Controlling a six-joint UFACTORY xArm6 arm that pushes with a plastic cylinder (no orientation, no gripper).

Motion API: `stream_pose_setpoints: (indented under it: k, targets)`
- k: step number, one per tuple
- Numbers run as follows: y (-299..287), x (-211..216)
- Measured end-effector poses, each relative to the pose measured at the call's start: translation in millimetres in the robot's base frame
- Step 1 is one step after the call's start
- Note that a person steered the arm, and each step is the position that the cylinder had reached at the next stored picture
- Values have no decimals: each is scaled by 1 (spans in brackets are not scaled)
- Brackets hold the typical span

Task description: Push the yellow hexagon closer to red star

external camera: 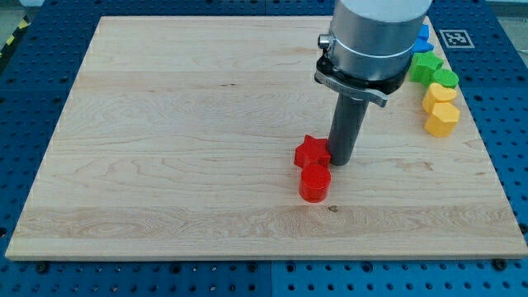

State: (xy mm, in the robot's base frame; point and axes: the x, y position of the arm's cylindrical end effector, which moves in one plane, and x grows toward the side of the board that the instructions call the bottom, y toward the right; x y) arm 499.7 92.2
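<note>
Yellow hexagon | view's right edge | well apart from my tip

A robotics lab bench, by every sign; a pale wooden board lies as the desk top on a blue perforated metal base studded with regular mounting holes; a black-and-white fiducial marker sits at the view's top right; a grey cylindrical robot arm hangs over the board; yellow-and-black hazard tape edges the view's top left.
</note>
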Motion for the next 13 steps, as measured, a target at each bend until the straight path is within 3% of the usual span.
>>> stream_pose_setpoints:
  k: [2,3,5,8,9,12,13]
  targets:
    - [52,2]
    - [82,23]
    - [87,25]
    - [202,33]
    - [252,5]
    - [251,-69]
    - [235,-60]
